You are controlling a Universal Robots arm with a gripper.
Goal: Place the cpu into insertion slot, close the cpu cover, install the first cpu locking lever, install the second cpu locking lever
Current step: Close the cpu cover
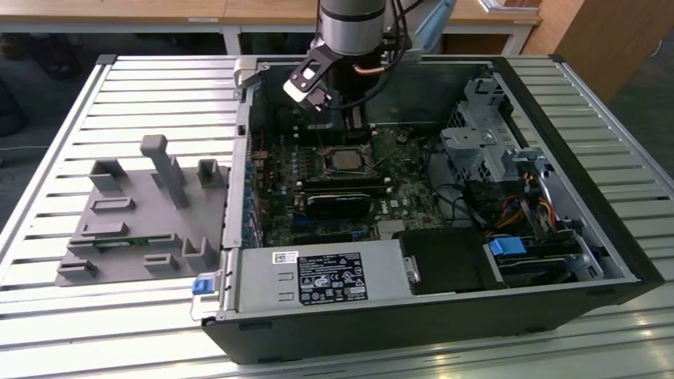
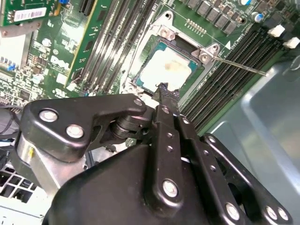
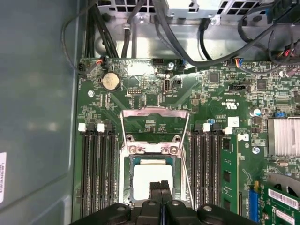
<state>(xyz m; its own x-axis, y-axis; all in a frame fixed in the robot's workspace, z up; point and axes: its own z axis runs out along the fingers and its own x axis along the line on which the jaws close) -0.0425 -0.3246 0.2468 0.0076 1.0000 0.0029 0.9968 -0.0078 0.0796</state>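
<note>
In the exterior view an open computer case (image 1: 621,237) lies on a slatted metal counter (image 1: 106,87). The arm (image 1: 353,24) comes straight down from the upper edge, which cuts off everything above its wrist. Its lower end merges with the dark interior, so the fingers are hard to pick out. Just below it on the board sits the insertion slot (image 1: 324,161), with a pale square inside. A grey moulded fixture (image 1: 137,221) lies on the counter at the exterior view's left, beside the case. A black-and-white label (image 1: 331,278) on the metal box at the case's near edge carries print and symbols.

In the second wrist view the claw (image 2: 162,90) takes up the foreground, its black linkages hiding much of the board behind. Its two fingers are pressed together with nothing between them. Their tips stand at the edge of the cpu (image 2: 171,70), which lies flat in the slot with its silvery face up. Whether they touch it cannot be told. A thin metal lever (image 2: 239,65) sticks out from the slot's corner over the memory slots (image 2: 229,79).

In the first wrist view the fingers are again together, and they cover one edge of the cpu. The cpu cover (image 3: 154,112) is swung back off the slot, with bare green board showing through its cut-out. Long black memory slots run on both sides of it. A coin cell (image 3: 110,81) and dark cables (image 3: 140,18) lie beyond, the cables cut off by the picture's edge.
</note>
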